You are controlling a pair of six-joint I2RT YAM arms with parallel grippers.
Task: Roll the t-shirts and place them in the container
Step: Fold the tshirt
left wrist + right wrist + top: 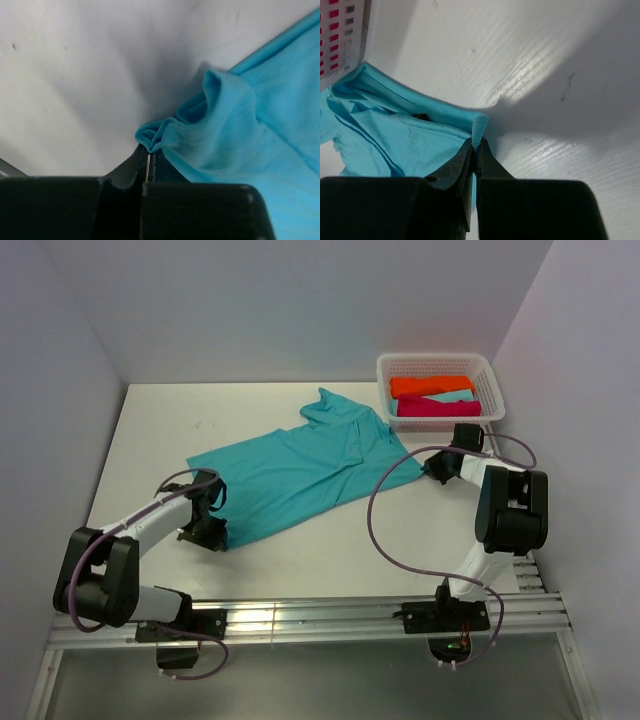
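shirt: turquoise short-sleeved fabric t-shirt (pixel 300 475) spread flat on white surface (pixel 160 430) | left tool (pixel 149 150): pinching its bunched corner | right tool (pixel 476 146): pinching its folded edge

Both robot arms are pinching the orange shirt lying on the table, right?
No. The shirt on the table, pinched by the left end effector and the right end effector, is the turquoise t-shirt. The orange t-shirt sits in the basket. The top external view shows it.
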